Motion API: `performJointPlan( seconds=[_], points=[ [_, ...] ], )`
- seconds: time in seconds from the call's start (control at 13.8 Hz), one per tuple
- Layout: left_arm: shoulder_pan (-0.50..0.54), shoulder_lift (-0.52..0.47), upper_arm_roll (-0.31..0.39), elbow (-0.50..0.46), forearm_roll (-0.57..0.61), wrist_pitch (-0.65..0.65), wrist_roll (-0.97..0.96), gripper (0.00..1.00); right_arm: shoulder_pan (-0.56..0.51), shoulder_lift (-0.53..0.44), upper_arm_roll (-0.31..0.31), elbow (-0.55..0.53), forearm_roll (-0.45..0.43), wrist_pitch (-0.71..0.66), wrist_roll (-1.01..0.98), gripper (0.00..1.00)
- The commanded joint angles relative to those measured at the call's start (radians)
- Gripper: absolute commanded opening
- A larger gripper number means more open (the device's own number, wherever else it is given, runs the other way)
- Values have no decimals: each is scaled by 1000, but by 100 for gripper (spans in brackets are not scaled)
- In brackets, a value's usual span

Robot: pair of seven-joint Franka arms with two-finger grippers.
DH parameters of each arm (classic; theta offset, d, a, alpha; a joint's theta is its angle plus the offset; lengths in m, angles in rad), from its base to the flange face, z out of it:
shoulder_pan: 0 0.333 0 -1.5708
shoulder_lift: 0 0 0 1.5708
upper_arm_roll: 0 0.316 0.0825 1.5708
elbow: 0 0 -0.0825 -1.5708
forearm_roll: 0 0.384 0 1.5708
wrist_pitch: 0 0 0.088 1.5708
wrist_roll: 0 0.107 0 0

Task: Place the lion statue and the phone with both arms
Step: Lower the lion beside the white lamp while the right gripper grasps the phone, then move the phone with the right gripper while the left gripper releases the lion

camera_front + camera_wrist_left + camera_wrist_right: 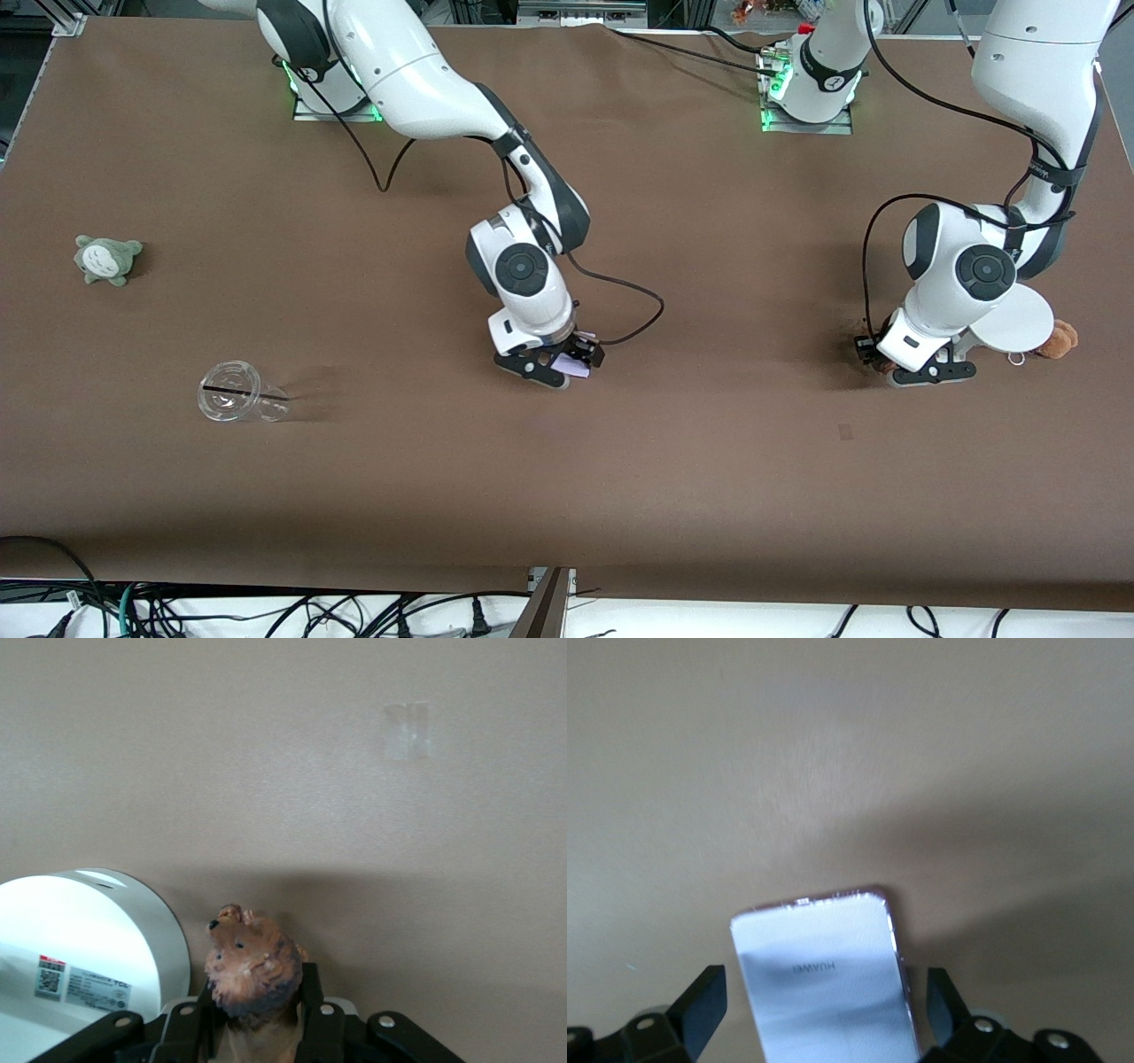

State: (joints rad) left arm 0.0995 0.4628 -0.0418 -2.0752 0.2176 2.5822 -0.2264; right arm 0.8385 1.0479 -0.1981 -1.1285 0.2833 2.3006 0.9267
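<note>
The right gripper (560,363) hangs low over the middle of the brown table (709,496), at frame centre. The phone (824,979) sits between its fingers, which look spread wider than the phone, so I can't tell whether it's actually gripped.

At centre right, the left gripper (921,368) is closed on the lion (251,967), low beside the white stand (1010,321), with a brown plush (1059,338) just past that.

A loose hold could let the phone slip and slap down flat. The lion is held near the head, so it may twist as it's released, or the arm could nudge the stand.

There's plenty of bare cloth across the lower frame. The cup (237,400) and grey plush (107,258) lie well apart at the left.
</note>
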Motion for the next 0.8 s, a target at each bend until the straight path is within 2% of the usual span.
performJointPlan(
  seconds=[0.0,0.22,0.29,0.36,0.51,0.72],
  points=[
    [13,-24,-9,-40,28,41,1,0,2,20,6,42,-38,-3,-17,100],
    [13,-21,-7,-37,28,49,4,2,17,23,6,41,-61,0,-34,100],
    [13,-21,-7,-30,28,47,5,45,25,27,6,41,-84,0,-35,100],
    [13,-21,-9,-25,28,46,5,99,33,33,6,41,-114,2,-35,100],
    [8,-29,-9,-3,28,24,-5,100,36,35,6,39,-136,2,-40,100],
    [-6,-47,-21,85,26,-142,-7,100,30,37,5,38,-136,5,-61,100]
  ],
)
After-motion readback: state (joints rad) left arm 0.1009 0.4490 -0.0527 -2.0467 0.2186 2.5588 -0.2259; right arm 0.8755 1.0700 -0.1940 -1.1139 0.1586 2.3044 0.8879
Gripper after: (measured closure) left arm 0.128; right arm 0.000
